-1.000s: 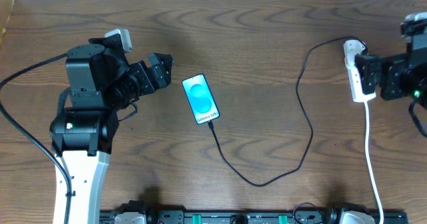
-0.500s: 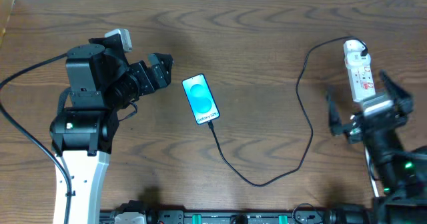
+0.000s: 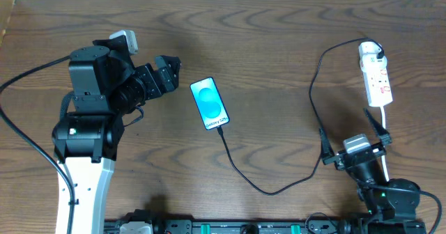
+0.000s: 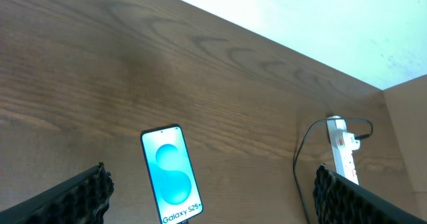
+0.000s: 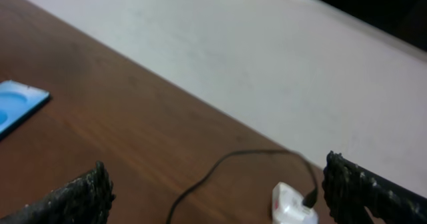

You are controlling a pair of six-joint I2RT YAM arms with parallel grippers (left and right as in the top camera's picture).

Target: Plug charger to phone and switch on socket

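Note:
The phone (image 3: 210, 104) lies face up at the table's middle, its blue-cyan screen lit. It also shows in the left wrist view (image 4: 172, 174). The black charger cable (image 3: 279, 189) runs from the phone's near end, loops right and up to the white socket (image 3: 375, 74) at the far right, where its plug sits in the strip's far end. My left gripper (image 3: 169, 69) is open and empty, a little left of the phone. My right gripper (image 3: 352, 138) is open and empty, a little nearer the front edge than the socket. The right wrist view shows the cable (image 5: 213, 167) and the plug end (image 5: 290, 207).
The socket's white cord (image 3: 385, 133) runs from the strip toward the front edge, beside my right gripper. A pale wall (image 5: 267, 57) stands behind the table's far edge. The left arm's body (image 3: 87, 115) fills the left side.
My right gripper has drawn back from the socket toward the front edge, and the whole strip now shows. The left arm, phone and cable have not moved.

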